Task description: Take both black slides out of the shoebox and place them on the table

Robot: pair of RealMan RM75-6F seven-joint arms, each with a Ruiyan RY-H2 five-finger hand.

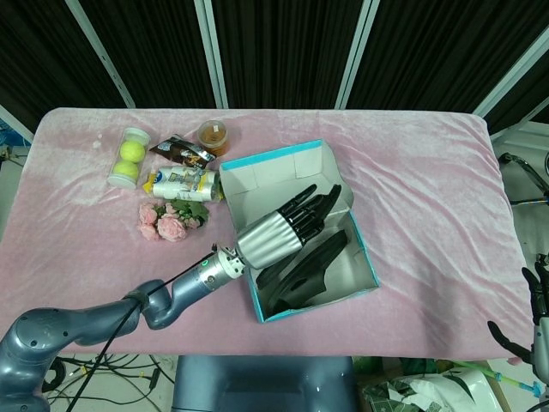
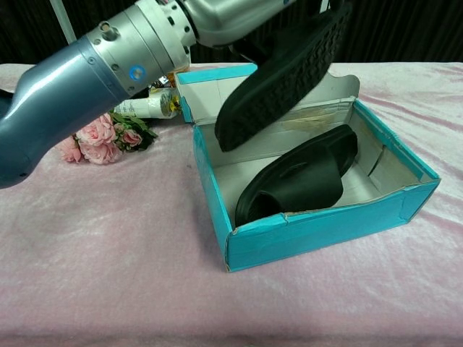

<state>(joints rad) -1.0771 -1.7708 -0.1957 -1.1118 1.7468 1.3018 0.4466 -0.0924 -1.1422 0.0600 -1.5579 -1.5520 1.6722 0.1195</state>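
Upper left of the head view: a clear tube of tennis balls (image 1: 126,158) lies on the pink surface (image 1: 429,172), with a dark snack wrapper (image 1: 182,152), a small amber-lidded jar (image 1: 214,136) and a white bottle (image 1: 189,184) just beside one another. A bunch of pink flowers (image 1: 167,221) lies below them. None of these belongs to the task; they stand to the left of the working area.

Lower left to centre: the left arm reaches in from the lower left corner. The left robot hand (image 1: 283,227) is closed on the lifted slide (image 2: 286,72), grasping it from above. In the chest view this slide hangs tilted, sole outward, clear above the box's left half and touching nothing below. Judgement: it is held high so that it clears the box wall before being carried sideways.

Centre: the teal shoebox (image 1: 364,257) sits skewed on the surface, lid flap open toward the top of the frame. The second slide (image 2: 296,177) lies inside on the box floor, toe toward the near left corner, untouched.

Lower right corner of the head view: the right robot hand (image 1: 536,330) hangs off the surface edge, well apart from the box, fingers spread and holding nothing.

Judgement: the task is in its first half; one slide is out of the box but not yet set down, one remains inside.
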